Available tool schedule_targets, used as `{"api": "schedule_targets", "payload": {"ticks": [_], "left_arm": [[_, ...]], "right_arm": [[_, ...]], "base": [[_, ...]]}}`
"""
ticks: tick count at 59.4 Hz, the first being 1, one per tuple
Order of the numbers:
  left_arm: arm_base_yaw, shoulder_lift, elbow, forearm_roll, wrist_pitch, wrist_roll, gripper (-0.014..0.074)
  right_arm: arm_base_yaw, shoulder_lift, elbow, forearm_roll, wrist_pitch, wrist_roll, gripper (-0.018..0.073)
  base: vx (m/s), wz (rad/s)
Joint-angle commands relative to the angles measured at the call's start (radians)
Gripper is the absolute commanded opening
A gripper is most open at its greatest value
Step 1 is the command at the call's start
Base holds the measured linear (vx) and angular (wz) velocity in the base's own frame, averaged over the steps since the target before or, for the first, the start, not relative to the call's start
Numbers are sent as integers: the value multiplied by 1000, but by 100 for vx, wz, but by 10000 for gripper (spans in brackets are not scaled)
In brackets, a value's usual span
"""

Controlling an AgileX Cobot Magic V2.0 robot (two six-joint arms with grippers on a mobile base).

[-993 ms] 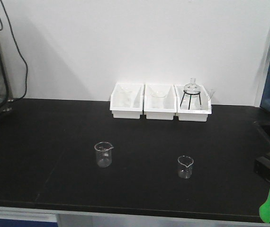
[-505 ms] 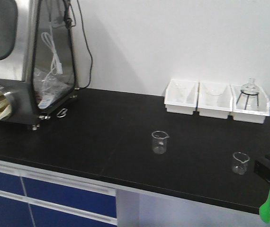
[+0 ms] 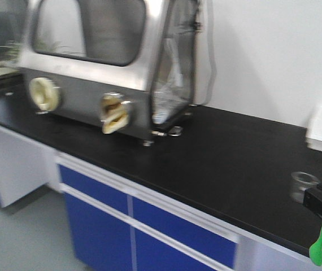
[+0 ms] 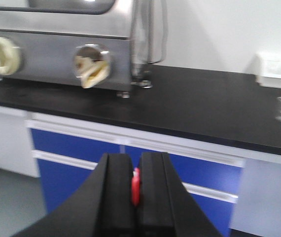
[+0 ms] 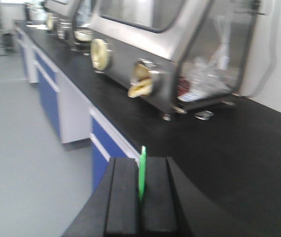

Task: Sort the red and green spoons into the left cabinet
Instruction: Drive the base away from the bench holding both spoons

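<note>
2 spoons in hand: left fingers shut on red spoon, right fingers shut on green spoon, both off the bench, cabinet in view; risk: slim handles slip or twist on any jolt.

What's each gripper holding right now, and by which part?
Right gripper: green spoon by its handle, bowl hanging below. Left gripper: red spoon, held part hidden.
</note>
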Motion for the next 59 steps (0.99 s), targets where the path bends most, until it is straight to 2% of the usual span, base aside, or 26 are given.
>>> {"api": "schedule_targets", "payload": {"ticks": [1, 34, 59], "left_arm": [[-7, 9, -27, -17, -67, -5, 0], [-7, 9, -27, -17, -67, -5, 0], [-7, 9, -27, -17, -67, -5, 0]], "right_arm": [[-6, -3, -30, 1, -83, -11, -4], [-6, -3, -30, 1, -83, -11, -4], [-6, -3, -30, 1, -84, -11, -4]], "base": [[10, 79], [21, 77], [33, 51]]}}
